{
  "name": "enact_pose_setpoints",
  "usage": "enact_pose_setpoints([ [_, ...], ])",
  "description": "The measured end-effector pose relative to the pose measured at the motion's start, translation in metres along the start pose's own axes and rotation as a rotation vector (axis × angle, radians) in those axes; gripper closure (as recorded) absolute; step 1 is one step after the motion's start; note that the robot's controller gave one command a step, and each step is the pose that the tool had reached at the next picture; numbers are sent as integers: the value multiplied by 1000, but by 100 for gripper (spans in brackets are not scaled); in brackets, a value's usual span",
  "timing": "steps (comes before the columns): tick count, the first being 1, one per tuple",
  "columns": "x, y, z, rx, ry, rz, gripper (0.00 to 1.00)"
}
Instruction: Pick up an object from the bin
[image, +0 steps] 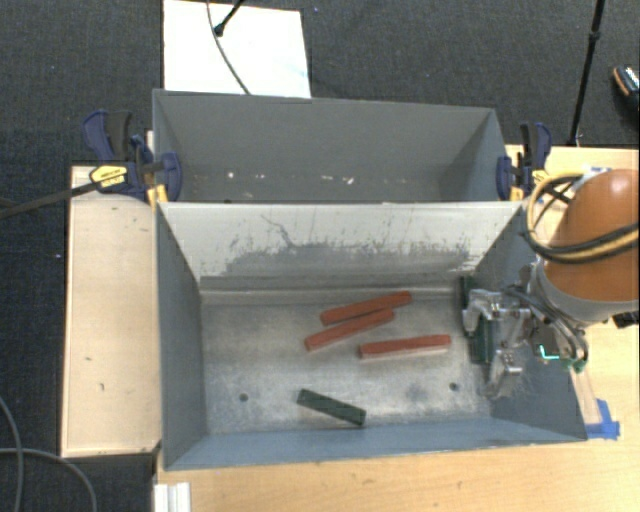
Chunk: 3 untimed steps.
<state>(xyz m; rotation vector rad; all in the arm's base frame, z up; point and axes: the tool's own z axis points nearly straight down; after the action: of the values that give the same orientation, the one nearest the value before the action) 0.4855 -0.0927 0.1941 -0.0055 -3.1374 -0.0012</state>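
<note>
Arm's got a big rounded orange cover (605, 225) with black cables (575, 256) looped over it, plus a silvery metal claw (494, 352).

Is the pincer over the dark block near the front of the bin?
No, the pincer is by the bin right wall, well apart from the dark block, nearest the right-hand reddish bar.

A single camera looks down on the grey metal bin (330, 250) from above, tilted somewhat from the bin's near side, so the far wall shows broad and sloping while the near wall is strongly foreshortened. It stands far enough off to take in the whole bin, with a margin of pale wooden tabletop and dark floor (60, 70) around it. The arm (600, 240) enters at the view's right.
</note>
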Motion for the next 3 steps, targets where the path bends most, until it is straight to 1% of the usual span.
enact_pose_setpoints([
  [1,-8,4,127,0,-3,24,0],
  [2,-38,71,123,0,-11,67,0],
  [3,-70,152,120,-5,-11,20,0],
])
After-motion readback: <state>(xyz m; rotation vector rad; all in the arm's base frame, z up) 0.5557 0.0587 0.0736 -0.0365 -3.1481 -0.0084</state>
